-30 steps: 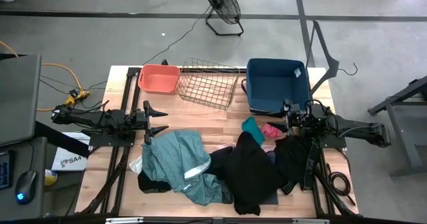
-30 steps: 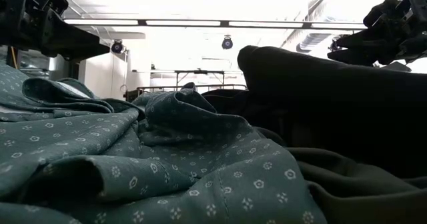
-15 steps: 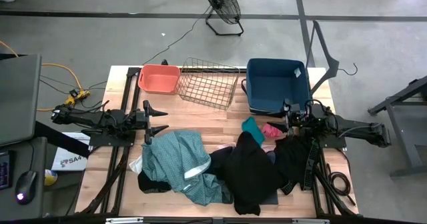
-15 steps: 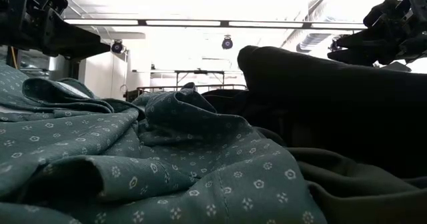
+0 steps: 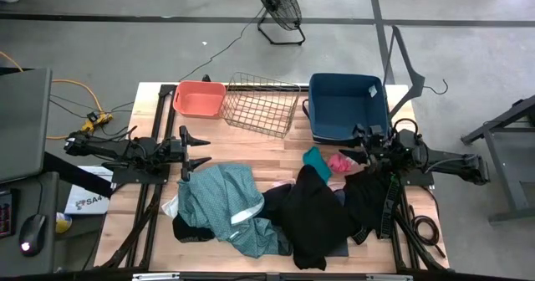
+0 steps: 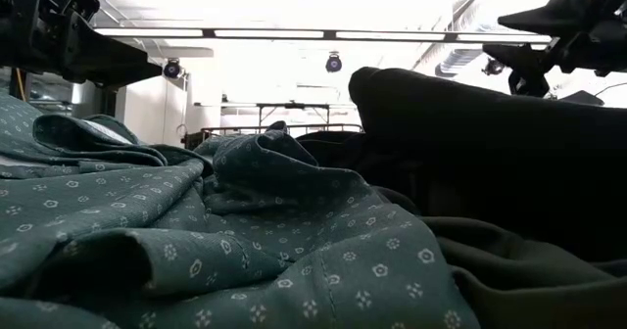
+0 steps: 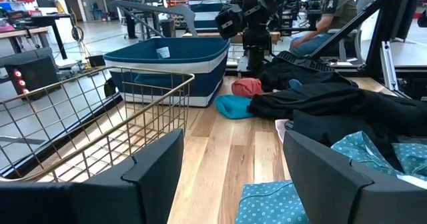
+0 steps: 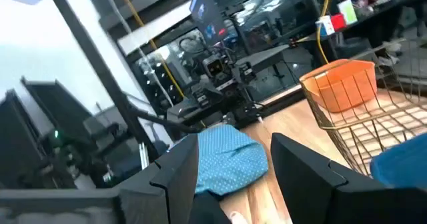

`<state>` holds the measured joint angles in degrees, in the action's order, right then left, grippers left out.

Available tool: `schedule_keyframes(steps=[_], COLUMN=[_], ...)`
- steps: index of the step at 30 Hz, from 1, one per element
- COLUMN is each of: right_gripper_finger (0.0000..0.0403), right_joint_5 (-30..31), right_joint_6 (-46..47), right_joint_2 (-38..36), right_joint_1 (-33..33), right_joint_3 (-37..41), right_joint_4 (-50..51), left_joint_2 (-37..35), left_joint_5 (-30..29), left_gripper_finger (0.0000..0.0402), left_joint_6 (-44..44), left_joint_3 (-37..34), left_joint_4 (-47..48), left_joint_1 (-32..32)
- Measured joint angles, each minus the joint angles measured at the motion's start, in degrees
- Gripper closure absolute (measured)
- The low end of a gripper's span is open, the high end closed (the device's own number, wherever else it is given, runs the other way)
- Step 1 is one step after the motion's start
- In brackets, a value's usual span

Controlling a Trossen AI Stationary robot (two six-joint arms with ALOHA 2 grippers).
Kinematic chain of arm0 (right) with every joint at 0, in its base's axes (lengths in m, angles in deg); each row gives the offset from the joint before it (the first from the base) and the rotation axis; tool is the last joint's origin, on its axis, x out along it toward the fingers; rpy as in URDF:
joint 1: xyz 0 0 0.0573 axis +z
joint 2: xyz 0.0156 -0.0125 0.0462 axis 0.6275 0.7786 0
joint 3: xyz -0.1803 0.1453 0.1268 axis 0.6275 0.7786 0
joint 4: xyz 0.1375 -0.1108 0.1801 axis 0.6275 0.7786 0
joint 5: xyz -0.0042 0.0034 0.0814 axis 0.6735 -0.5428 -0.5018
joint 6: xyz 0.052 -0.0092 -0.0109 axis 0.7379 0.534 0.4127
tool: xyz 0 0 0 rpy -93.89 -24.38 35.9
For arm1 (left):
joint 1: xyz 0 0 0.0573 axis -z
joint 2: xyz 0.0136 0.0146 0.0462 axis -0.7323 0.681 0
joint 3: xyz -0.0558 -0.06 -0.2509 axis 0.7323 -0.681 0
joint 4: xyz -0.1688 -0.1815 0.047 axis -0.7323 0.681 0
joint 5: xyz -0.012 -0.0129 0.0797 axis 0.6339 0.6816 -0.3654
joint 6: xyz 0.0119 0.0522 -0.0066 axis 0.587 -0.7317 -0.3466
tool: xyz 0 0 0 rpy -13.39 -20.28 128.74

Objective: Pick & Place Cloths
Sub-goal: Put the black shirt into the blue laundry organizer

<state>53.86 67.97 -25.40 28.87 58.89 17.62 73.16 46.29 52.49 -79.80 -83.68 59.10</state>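
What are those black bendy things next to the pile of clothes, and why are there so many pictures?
They are two robot arms with fingers for picking things up. One picture looks down from above, one peeks from table height, and one camera sits on each arm's wrist. On the wooden table lie a big teal cloth, black cloths, a small teal piece and a pink piece. Behind them stand a coral tub, a wire basket and a blue bin. The left gripper and the right gripper hold nothing; both have open fingers.

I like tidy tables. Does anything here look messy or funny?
Yes. The cloths lie in a crumpled heap on the table, none in the blue bin, coral tub or wire basket.
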Motion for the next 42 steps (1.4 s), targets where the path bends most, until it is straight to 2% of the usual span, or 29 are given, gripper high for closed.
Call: schedule_keyframes(steps=[4, 11, 18, 28, 34, 39, 42], right_gripper_finger=[0.0223, 0.0223, 0.0223, 0.0223, 0.0223, 0.0223, 0.0223], right_joint_5=[1.4, 6.0, 12.2, 12.9, 13.0, 13.6, 11.7], right_joint_6=[4.0, 2.4, 0.6, 1.1, 0.5, -6.7, -8.4], right_joint_2=[0.7, 7.3, 23.4, 46.9, 58.6, 66.5, 70.5], right_joint_1=[0.6, 7.1, 15.8, 25.8, 31.6, 34.6, 35.2], right_joint_3=[-0.5, -7.1, -19.7, -35.4, -40.3, -41.0, -41.0], right_joint_4=[-0.4, 0.1, 9.1, 21.1, 21.7, 22.3, 22.6], left_joint_2=[0.0, 0.0, 0.0, 0.0, 0.0, 0.0, 0.0], left_joint_5=[0.0, 0.0, 0.0, 0.0, 0.0, 0.0, 0.0], left_gripper_finger=[0.0149, 0.0149, 0.0149, 0.0149, 0.0149, 0.0149, 0.0149], left_joint_6=[0.0, 0.0, 0.0, 0.0, 0.0, 0.0, 0.0], left_joint_3=[0.0, 0.0, 0.1, 0.1, 0.1, 0.1, 0.1], left_joint_4=[0.0, -0.1, -0.1, -0.1, -0.1, -0.1, -0.1], left_joint_1=[0.0, 0.0, 0.0, 0.0, 0.0, 0.0, 0.0])
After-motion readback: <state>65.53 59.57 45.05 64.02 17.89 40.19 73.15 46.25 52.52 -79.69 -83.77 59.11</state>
